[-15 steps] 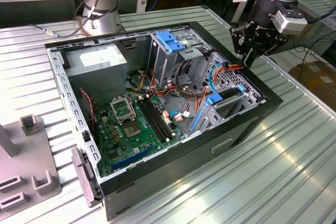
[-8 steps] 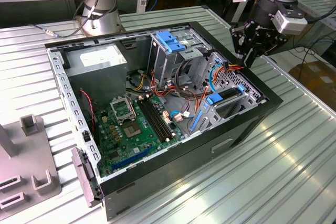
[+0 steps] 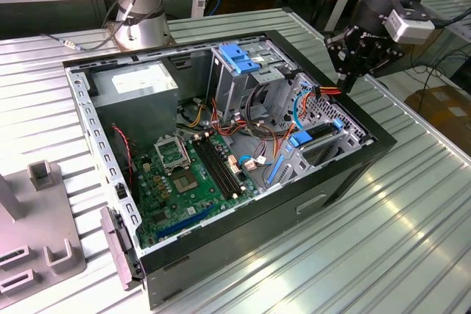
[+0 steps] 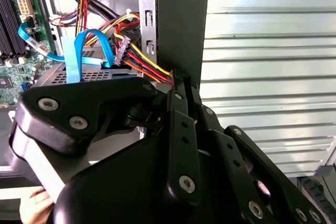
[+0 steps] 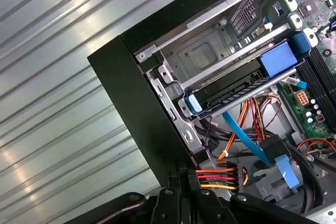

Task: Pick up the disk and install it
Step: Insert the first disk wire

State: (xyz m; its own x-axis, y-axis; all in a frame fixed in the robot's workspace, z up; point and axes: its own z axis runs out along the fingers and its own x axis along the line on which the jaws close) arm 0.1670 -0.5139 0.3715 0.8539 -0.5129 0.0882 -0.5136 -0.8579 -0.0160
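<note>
The disk (image 3: 324, 136) lies in the drive bay at the corner of the open computer case (image 3: 346, 174) nearest the exterior view's right. In the first wrist view the disk (image 5: 236, 85) is a dark slab seen edge-on between blue carrier tabs. My gripper (image 3: 346, 82) hangs just above the case's rim, behind the bay. In both wrist views its black fingers are shut on the end of a power cable (image 4: 152, 66) with red, yellow and orange wires. My gripper (image 4: 177, 80) pinches it beside the case wall, and the power cable (image 5: 218, 177) runs into my gripper (image 5: 184, 176).
Inside the case are a grey power-supply box (image 3: 136, 82), a blue latch (image 3: 239, 56) on the metal drive cage, a green motherboard (image 3: 188, 174) and blue data cables (image 5: 247, 140). Grey fixtures (image 3: 37, 233) stand at the exterior view's left on the ribbed metal table (image 3: 412, 226). A hand (image 4: 34, 203) shows.
</note>
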